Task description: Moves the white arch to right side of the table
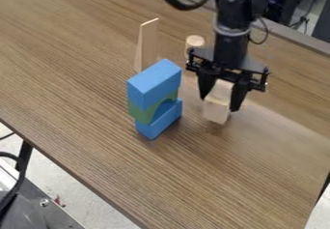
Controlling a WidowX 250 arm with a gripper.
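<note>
The black gripper [220, 97] hangs over the table right of the block stack, its fingers pointing down and shut on a pale wooden block. This block [217, 108], perhaps the white arch, is held between the fingers with its lower part sticking out below them. An arch cutout cannot be made out on it. Whether its lower end touches the tabletop is hard to tell.
Left of the gripper stands a stack: a blue block [154, 82] on top, a green arch [145, 113], and a blue block [159, 121] below. Behind are a tall thin wooden piece [147, 45] and a wooden cylinder [195, 41]. The table [258, 175] extends right and forward.
</note>
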